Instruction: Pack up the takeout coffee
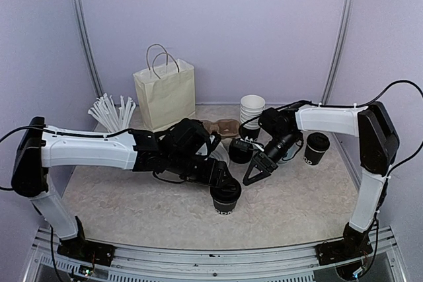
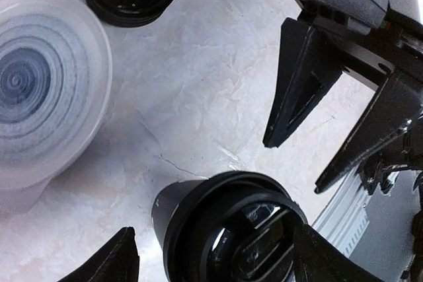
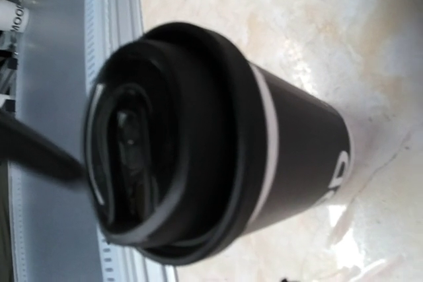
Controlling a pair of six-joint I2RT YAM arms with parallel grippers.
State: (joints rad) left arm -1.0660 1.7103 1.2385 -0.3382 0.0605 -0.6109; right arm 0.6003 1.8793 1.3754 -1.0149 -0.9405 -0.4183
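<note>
Two jaw pairs gape; my left gripper straddles the takeout coffee, which the crowding right gripper might topple.

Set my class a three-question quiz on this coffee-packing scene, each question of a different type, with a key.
1. Fill in: the right gripper has its jaws ____.
2. Which one straddles the takeout coffee? A) left gripper B) right gripper C) neither
3. True or false: the paper bag lies flat on its side.

Key: 1 open; 2 A; 3 false, it stands upright.
</note>
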